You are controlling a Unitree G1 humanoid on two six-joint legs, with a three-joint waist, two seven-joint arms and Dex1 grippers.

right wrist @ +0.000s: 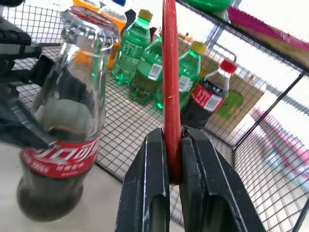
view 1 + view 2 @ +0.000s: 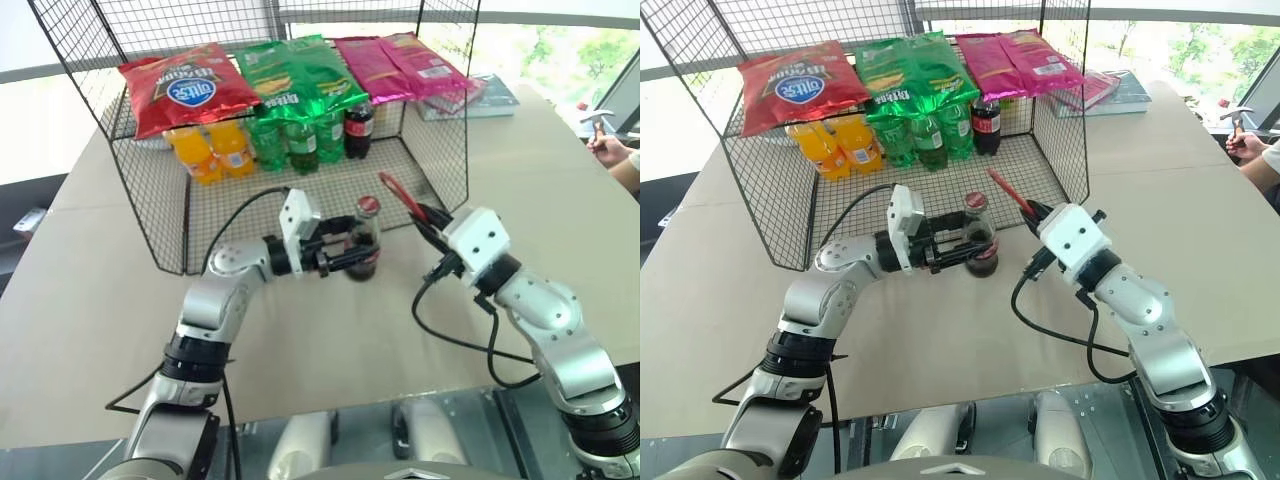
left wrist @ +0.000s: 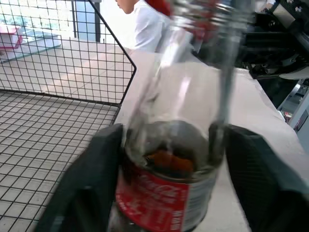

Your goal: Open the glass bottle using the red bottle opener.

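Observation:
The glass bottle (image 2: 364,246) stands upright on the table just in front of the wire basket, with dark drink in its lower half, a red label and a cap (image 2: 367,204) on its neck. My left gripper (image 2: 350,252) reaches in level from the left and is shut on the bottle's body at the label, one black finger (image 3: 99,164) on each side. My right gripper (image 2: 427,216) is shut on the handle of the red bottle opener (image 2: 396,192). The opener slants up toward the bottle, its head a little right of and above the cap, apart from it.
The wire basket (image 2: 175,215) behind the bottle holds orange bottles (image 2: 210,150), green bottles (image 2: 295,140) and a dark cola bottle (image 2: 359,130), with snack bags (image 2: 290,75) on top. Books (image 2: 480,98) lie at the back right. A person's hand (image 2: 610,150) shows at the right edge.

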